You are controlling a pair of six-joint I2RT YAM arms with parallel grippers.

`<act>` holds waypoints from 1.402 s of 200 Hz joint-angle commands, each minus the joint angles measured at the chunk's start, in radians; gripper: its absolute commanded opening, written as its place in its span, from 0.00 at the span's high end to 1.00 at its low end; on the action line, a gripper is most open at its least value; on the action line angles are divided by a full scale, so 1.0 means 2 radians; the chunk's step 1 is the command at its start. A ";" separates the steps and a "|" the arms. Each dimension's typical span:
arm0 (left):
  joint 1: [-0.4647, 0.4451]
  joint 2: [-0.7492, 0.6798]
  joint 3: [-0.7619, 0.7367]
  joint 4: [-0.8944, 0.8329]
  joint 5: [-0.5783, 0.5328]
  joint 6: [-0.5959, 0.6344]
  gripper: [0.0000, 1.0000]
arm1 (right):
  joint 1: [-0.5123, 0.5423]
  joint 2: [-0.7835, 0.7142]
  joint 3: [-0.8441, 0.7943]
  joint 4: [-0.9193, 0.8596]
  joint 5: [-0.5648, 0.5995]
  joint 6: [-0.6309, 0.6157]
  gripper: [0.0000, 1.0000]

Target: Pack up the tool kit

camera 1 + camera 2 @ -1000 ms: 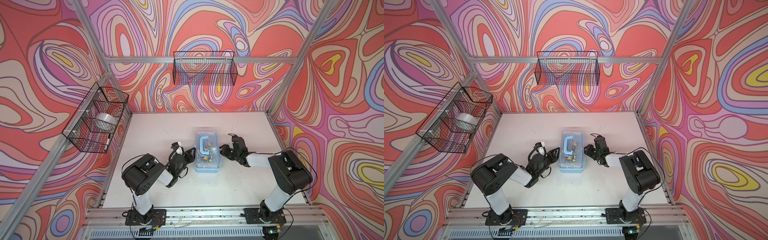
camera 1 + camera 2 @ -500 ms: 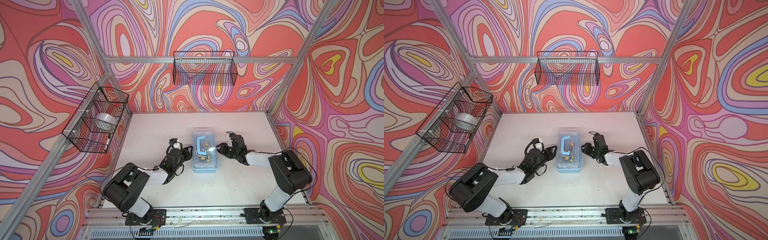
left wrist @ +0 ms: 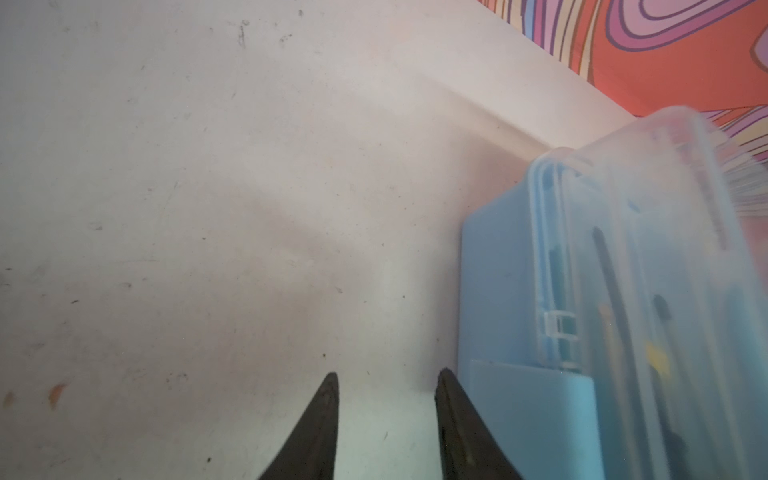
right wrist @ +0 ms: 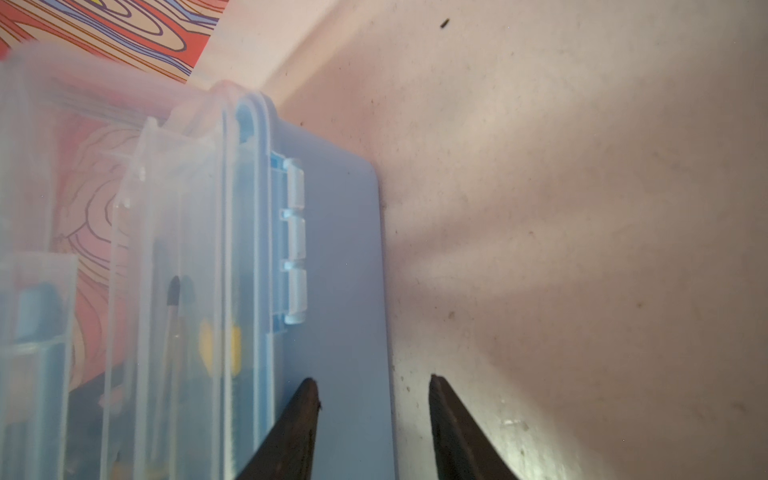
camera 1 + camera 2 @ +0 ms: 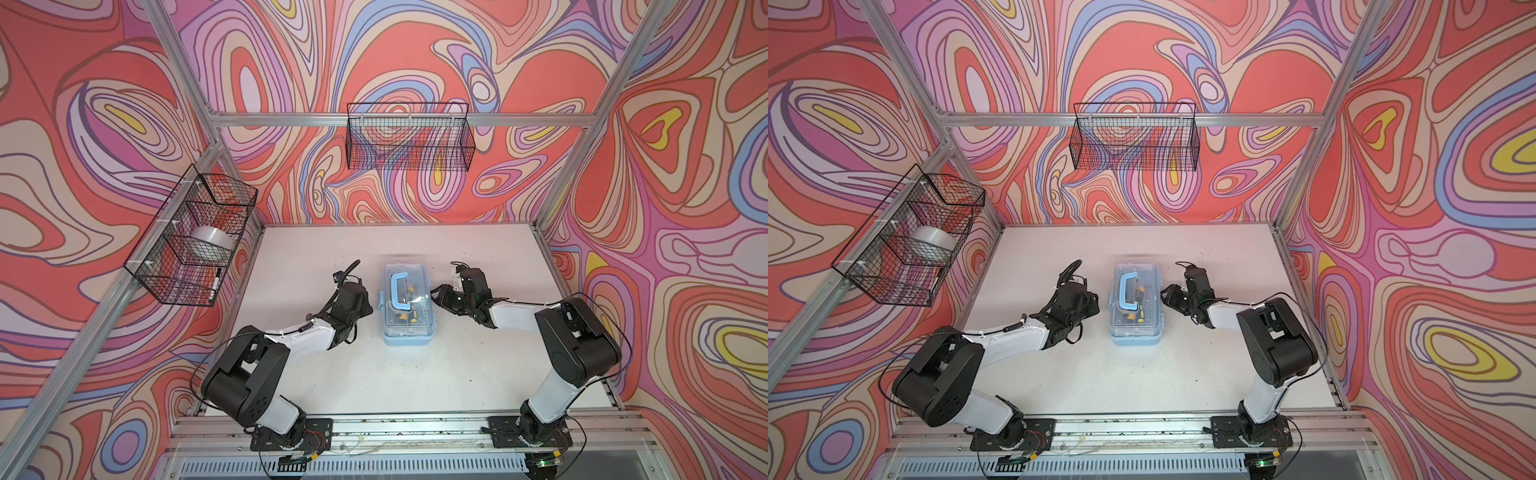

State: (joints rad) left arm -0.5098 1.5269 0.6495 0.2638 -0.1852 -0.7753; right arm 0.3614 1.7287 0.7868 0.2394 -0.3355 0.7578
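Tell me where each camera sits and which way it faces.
Top views: high in front, looking down on the table; left arm, right arm, case between them.
Left wrist: low, facing the back wall; left end effector tips, case beside.
Right wrist: likewise; right end effector tips, case's other side.
Wrist views share case and table.

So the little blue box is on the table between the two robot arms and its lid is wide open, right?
Not quite: the lid is shut down on the box, with the handle lying on top. It does sit on the table between the left arm and right arm. Both top views show it.
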 commanded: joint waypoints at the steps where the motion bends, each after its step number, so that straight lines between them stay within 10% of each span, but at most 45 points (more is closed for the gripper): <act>1: 0.000 0.020 -0.007 0.030 0.023 0.017 0.61 | 0.007 0.007 0.013 0.002 -0.012 -0.012 0.54; 280: -0.015 0.137 0.074 0.140 0.164 0.047 0.67 | 0.084 0.082 0.141 -0.083 0.015 -0.089 0.57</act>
State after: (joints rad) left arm -0.4950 1.7775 0.7277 0.4374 0.0242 -0.6750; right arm 0.4088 1.8832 1.0405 0.0837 -0.2195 0.5850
